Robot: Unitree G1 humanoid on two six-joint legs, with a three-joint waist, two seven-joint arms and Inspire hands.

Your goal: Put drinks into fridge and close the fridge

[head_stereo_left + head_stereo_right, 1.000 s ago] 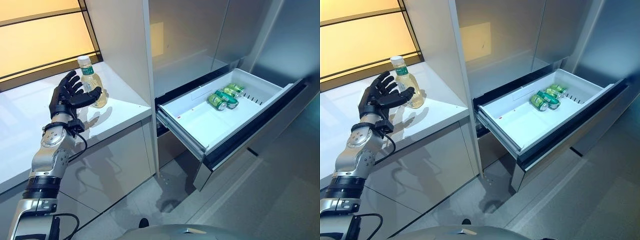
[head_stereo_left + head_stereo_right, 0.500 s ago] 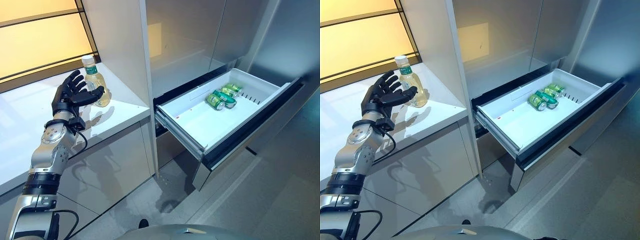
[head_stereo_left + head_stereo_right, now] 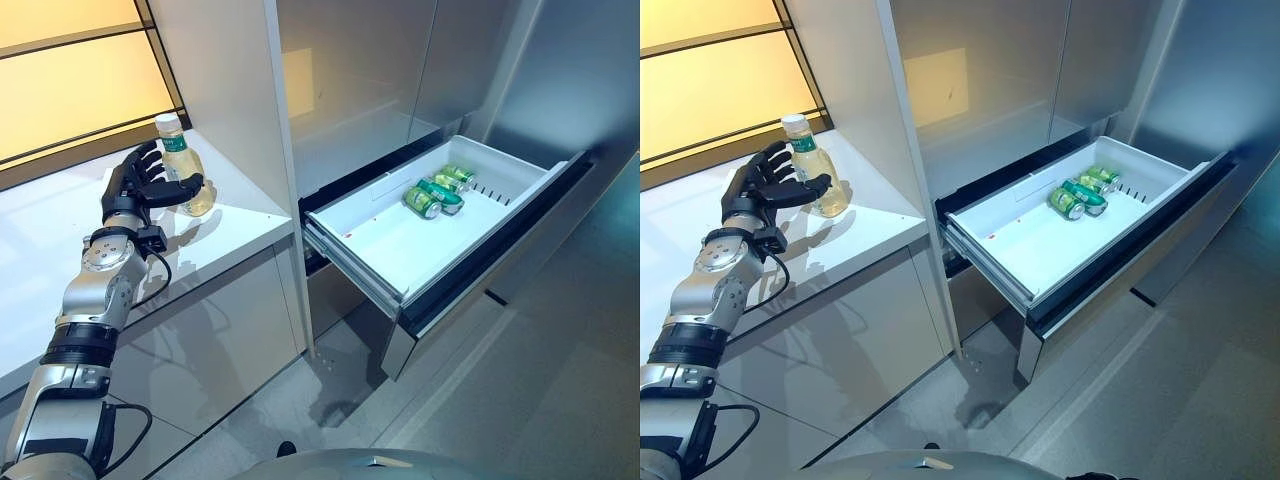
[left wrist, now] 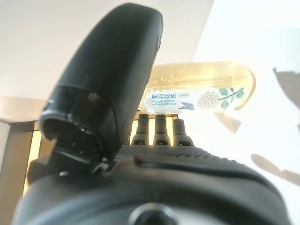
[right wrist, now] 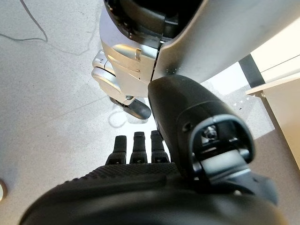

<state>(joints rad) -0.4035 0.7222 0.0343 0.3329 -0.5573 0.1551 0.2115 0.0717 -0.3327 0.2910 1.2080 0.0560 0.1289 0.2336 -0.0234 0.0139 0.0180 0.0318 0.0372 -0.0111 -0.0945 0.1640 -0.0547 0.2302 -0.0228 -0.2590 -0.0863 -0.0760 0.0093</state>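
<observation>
A clear bottle of pale yellow drink (image 3: pixel 188 182) with a white cap stands upright on the white counter (image 3: pixel 60 245), next to the fridge's side wall. My left hand (image 3: pixel 134 186) is open at the bottle: its fingers stop short beside the bottle and its thumb lies across the front. In the left wrist view the bottle (image 4: pixel 201 91) lies just past the thumb (image 4: pixel 117 65) and the straight fingers. The fridge's white drawer (image 3: pixel 372 278) is pulled out and holds green cans (image 3: pixel 432 194) at its far end. My right hand (image 5: pixel 140 180) hangs open over the floor.
The fridge's tall grey doors (image 3: pixel 350 70) above the drawer are closed. A lit window (image 3: pixel 70 70) runs behind the counter. Grey cabinet fronts (image 3: pixel 215 330) stand under the counter. Grey floor (image 3: pixel 520 400) lies before the drawer.
My left hand has moved in on the bottle, and its thumb now crosses the bottle's front. The camera has shifted a little. The bottle, drawer and cans have not moved.
</observation>
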